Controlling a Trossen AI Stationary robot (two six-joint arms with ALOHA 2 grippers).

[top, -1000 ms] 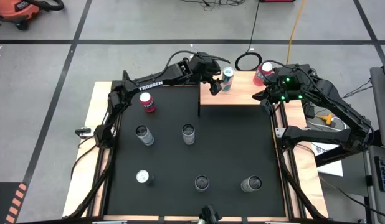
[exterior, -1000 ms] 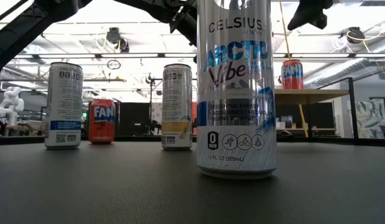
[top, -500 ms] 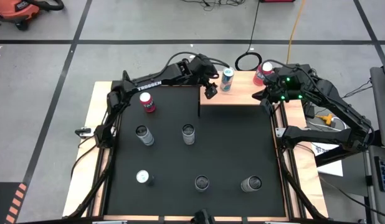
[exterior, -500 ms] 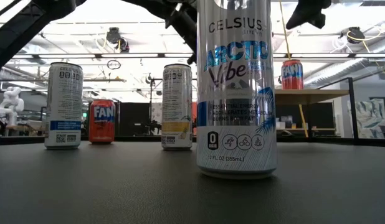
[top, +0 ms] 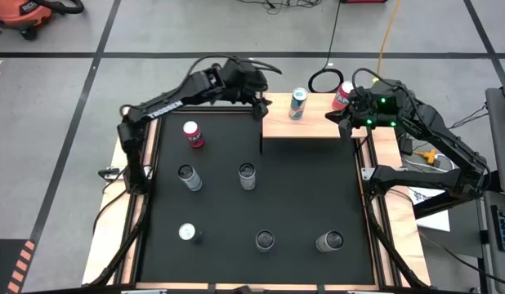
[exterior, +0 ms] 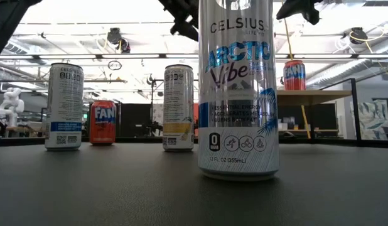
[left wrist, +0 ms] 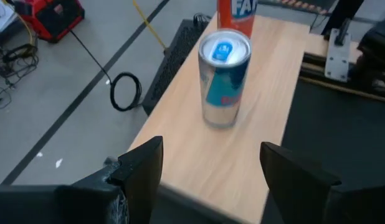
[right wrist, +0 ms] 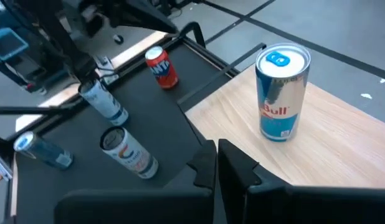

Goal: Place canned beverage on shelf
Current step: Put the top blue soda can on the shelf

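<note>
On the black mat point(top: 301, 188) cans stand; left jaws spread, right jaws pressed together above the shelf point(top: 314, 124).

A small raised platform of light natural wood point(top: 314, 126) sat at the far right corner of the large black tabletop mat point(top: 301, 196). On it stood a silver-and-blue can point(top: 297, 104), with a red can point(top: 341, 96) to its right. Six more cans stood on the mat.
</note>
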